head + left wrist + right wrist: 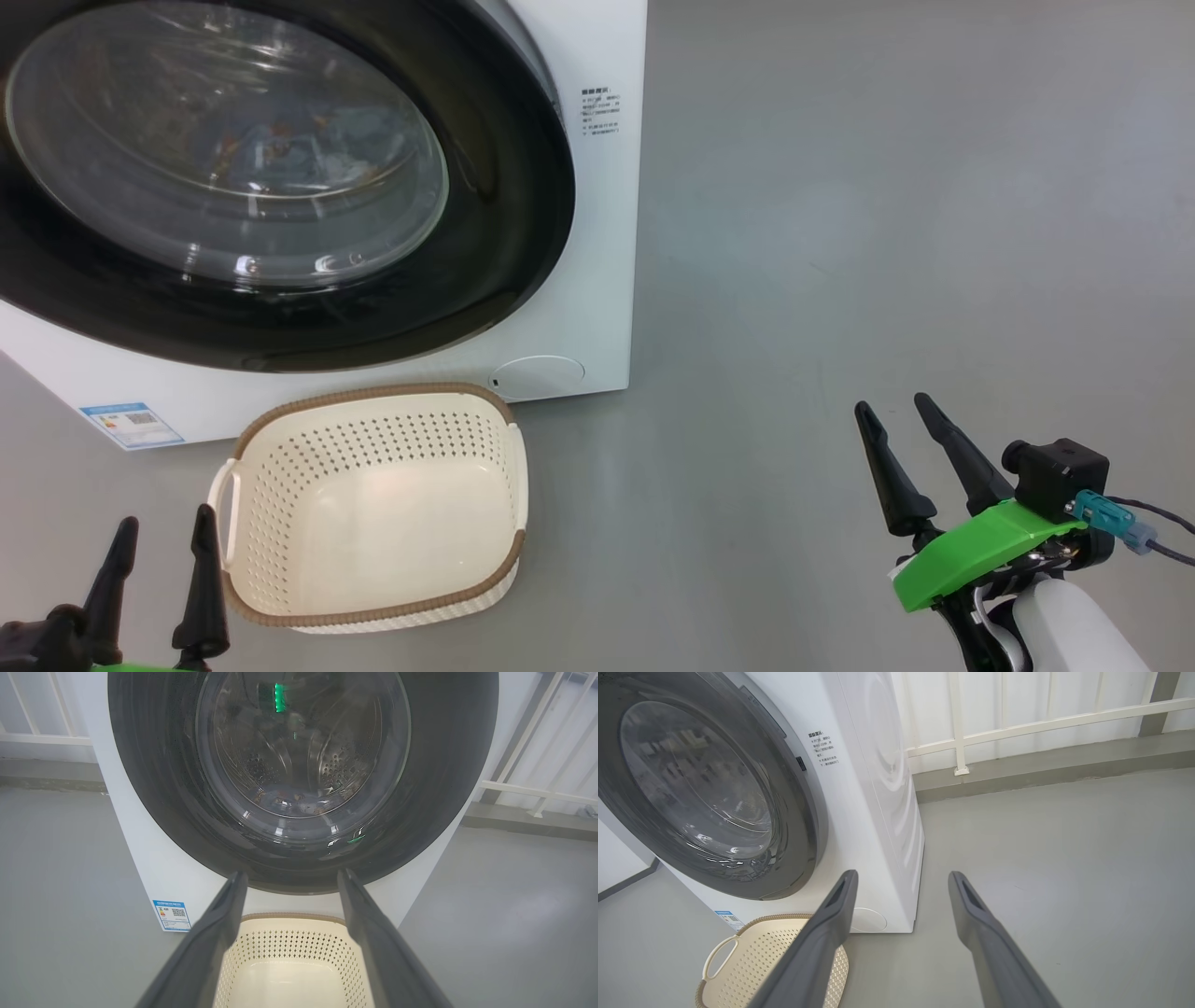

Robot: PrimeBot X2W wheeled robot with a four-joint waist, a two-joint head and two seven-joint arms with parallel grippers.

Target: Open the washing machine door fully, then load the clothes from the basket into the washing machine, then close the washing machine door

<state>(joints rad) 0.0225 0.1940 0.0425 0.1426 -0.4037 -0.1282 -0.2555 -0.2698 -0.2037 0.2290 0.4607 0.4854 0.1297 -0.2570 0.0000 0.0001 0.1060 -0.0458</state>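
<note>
The white washing machine [597,233] stands on the floor with its black-rimmed glass door [504,187] flat against the front. Through the glass I make out blue and orange clothes [280,140] inside the drum; they show faintly in the left wrist view [294,799]. The cream basket [373,509] sits before the machine with nothing in it. My left gripper [163,532] is open at the basket's left edge, above it in the left wrist view [290,882]. My right gripper [892,406] is open over bare floor to the right, apart from everything [901,877].
A blue label [131,425] and a round cap [537,373] sit low on the machine's front. Grey floor [887,233] stretches to the right. A white railing [1017,723] and a low kerb run behind the machine.
</note>
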